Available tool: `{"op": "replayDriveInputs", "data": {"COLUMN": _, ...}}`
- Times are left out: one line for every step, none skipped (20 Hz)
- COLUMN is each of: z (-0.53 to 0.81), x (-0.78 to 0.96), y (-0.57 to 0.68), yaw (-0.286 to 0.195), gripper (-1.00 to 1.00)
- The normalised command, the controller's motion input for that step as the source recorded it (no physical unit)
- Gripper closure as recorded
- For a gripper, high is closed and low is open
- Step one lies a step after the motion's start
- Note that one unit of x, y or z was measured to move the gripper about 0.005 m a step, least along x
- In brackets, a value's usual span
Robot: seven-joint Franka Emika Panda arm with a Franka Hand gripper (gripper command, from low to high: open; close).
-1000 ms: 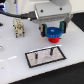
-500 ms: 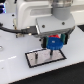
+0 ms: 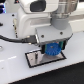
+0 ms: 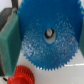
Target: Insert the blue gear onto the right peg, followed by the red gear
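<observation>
The blue gear (image 3: 52,49) is a bright-blue toothed disc, and my gripper (image 3: 52,46) is shut on it, holding it just above the right part of the grey plate (image 3: 37,60) with the black border. In the wrist view the blue gear (image 4: 50,37) fills most of the picture, and a dark green finger (image 4: 9,37) presses against its rim. Something pale grey shows through its centre hole (image 4: 49,33); I cannot tell whether it is the right peg, which the gear hides in the exterior view. The red gear (image 4: 21,76) lies on the white surface beside the blue gear's edge.
The plate lies on a white table (image 3: 15,72). The bulky white arm body (image 3: 30,22) blocks the back of the scene in the exterior view. Dark shapes sit at the exterior view's left edge (image 3: 3,25).
My gripper has come down with the blue gear, from well above the plate to just over its right part.
</observation>
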Motion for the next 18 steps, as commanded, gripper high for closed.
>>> {"op": "replayDriveInputs", "data": {"z": -0.2, "x": 0.1, "y": -0.01, "yaw": 0.0, "gripper": 1.0}}
{"op": "replayDriveInputs", "data": {"z": -0.23, "x": 0.14, "y": 0.0, "yaw": 0.0, "gripper": 1.0}}
{"op": "replayDriveInputs", "data": {"z": -0.26, "x": 0.16, "y": 0.0, "yaw": 0.0, "gripper": 1.0}}
{"op": "replayDriveInputs", "data": {"z": -0.2, "x": 0.14, "y": 0.0, "yaw": 0.0, "gripper": 1.0}}
{"op": "replayDriveInputs", "data": {"z": -0.21, "x": 0.15, "y": 0.0, "yaw": 0.0, "gripper": 1.0}}
{"op": "replayDriveInputs", "data": {"z": -0.22, "x": 0.15, "y": 0.0, "yaw": 0.0, "gripper": 1.0}}
{"op": "replayDriveInputs", "data": {"z": -0.2, "x": 0.14, "y": 0.0, "yaw": 0.0, "gripper": 1.0}}
{"op": "replayDriveInputs", "data": {"z": -0.19, "x": 0.09, "y": 0.0, "yaw": 0.0, "gripper": 1.0}}
{"op": "replayDriveInputs", "data": {"z": -0.12, "x": 0.05, "y": 0.0, "yaw": 0.0, "gripper": 1.0}}
{"op": "replayDriveInputs", "data": {"z": -0.15, "x": 0.03, "y": 0.01, "yaw": 0.0, "gripper": 1.0}}
{"op": "replayDriveInputs", "data": {"z": -0.19, "x": 0.03, "y": 0.0, "yaw": 0.0, "gripper": 1.0}}
{"op": "replayDriveInputs", "data": {"z": -0.18, "x": 0.03, "y": 0.0, "yaw": 0.0, "gripper": 1.0}}
{"op": "replayDriveInputs", "data": {"z": -0.16, "x": 0.01, "y": 0.01, "yaw": 0.0, "gripper": 1.0}}
{"op": "replayDriveInputs", "data": {"z": -0.12, "x": 0.0, "y": 0.01, "yaw": 0.0, "gripper": 1.0}}
{"op": "replayDriveInputs", "data": {"z": -0.02, "x": 0.0, "y": 0.1, "yaw": 0.0, "gripper": 1.0}}
{"op": "replayDriveInputs", "data": {"z": 0.13, "x": -0.01, "y": 0.1, "yaw": 0.0, "gripper": -1.0}}
{"op": "replayDriveInputs", "data": {"z": 0.35, "x": -0.02, "y": 0.11, "yaw": 0.0, "gripper": -1.0}}
{"op": "replayDriveInputs", "data": {"z": 0.44, "x": -0.04, "y": 0.13, "yaw": 0.0, "gripper": -1.0}}
